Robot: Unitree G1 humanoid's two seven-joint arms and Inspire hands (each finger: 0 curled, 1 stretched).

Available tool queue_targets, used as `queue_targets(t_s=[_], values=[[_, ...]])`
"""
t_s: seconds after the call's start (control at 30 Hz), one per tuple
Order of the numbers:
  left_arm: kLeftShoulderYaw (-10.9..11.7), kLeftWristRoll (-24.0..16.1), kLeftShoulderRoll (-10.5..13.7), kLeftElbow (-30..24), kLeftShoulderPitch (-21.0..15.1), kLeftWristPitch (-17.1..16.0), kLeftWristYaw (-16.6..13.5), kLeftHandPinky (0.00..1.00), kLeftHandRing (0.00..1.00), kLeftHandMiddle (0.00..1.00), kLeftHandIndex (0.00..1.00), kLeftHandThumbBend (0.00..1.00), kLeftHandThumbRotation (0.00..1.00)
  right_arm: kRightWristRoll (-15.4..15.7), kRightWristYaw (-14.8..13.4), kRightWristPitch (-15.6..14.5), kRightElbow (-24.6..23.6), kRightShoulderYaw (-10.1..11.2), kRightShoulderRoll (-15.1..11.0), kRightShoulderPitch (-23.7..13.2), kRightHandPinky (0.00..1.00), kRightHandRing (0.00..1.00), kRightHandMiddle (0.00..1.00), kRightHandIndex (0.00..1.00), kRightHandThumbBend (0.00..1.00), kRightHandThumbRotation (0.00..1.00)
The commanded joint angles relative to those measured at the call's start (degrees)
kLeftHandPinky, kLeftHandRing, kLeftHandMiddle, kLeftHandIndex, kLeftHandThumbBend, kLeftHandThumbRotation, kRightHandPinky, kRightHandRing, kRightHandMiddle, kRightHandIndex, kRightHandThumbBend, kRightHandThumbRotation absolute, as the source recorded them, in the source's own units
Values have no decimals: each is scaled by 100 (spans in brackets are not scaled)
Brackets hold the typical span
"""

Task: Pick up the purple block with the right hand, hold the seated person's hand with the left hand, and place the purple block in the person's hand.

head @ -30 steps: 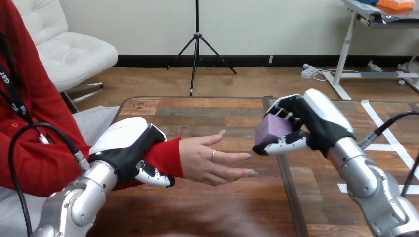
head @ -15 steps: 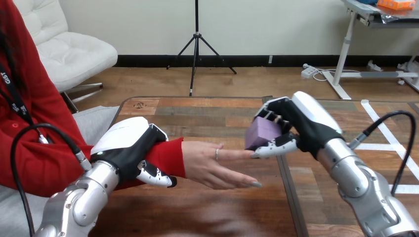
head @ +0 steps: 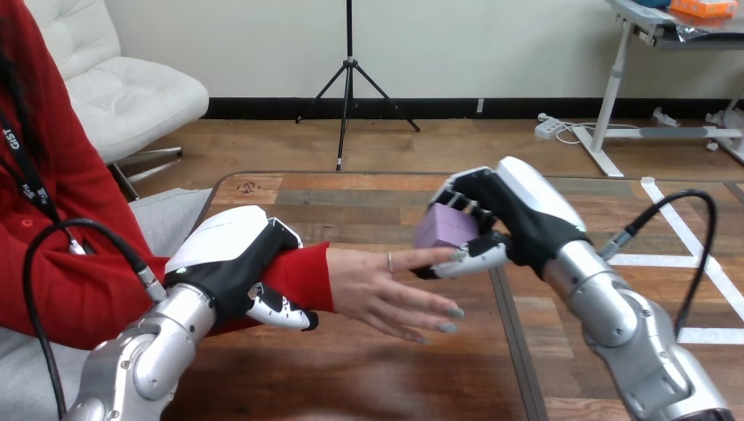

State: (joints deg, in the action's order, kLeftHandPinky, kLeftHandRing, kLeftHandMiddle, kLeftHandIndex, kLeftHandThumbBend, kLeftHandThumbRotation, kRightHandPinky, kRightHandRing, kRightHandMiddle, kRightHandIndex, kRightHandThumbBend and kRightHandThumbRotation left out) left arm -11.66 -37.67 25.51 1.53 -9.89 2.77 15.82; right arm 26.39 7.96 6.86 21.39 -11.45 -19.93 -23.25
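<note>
Head view: the left hand [head: 230, 263] curls its fingers round the person's wrist [head: 303, 276] to steady it — the right hand [head: 518, 219] pinches the purple block [head: 446, 228] just above the person's hand [head: 379, 282], ready to release.

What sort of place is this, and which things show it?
Probably a robot test bench: a wooden table, the left hand curled round the person's wrist, and the right hand holding a purple block close by the person's hand.

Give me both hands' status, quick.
Left hand: shut on the person's wrist, over the red sleeve.
Right hand: shut on the purple cube-shaped block.
</note>
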Motion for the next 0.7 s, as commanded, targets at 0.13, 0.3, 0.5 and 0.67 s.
queue_targets(t_s=[0.13, 0.3, 0.5, 0.67], values=[[72, 265, -475, -688, -1331, -294, -371, 22, 28, 35, 36, 67, 0, 113, 138, -118, -893, -143, 278, -1033, 33, 35, 42, 47, 63, 0], [70, 273, -509, -682, -1332, -293, -361, 22, 29, 35, 36, 67, 0, 143, 186, -84, -964, -195, 355, -1060, 32, 35, 41, 47, 62, 0], [62, 260, -538, -652, -1324, -327, -392, 22, 29, 35, 36, 67, 0, 205, 282, -167, -1106, -276, 448, -1091, 28, 32, 40, 46, 62, 0], [58, 226, -553, -651, -1319, -329, -415, 22, 28, 34, 36, 67, 0, 269, 354, -206, -1229, -324, 489, -1081, 25, 30, 38, 46, 62, 0]])
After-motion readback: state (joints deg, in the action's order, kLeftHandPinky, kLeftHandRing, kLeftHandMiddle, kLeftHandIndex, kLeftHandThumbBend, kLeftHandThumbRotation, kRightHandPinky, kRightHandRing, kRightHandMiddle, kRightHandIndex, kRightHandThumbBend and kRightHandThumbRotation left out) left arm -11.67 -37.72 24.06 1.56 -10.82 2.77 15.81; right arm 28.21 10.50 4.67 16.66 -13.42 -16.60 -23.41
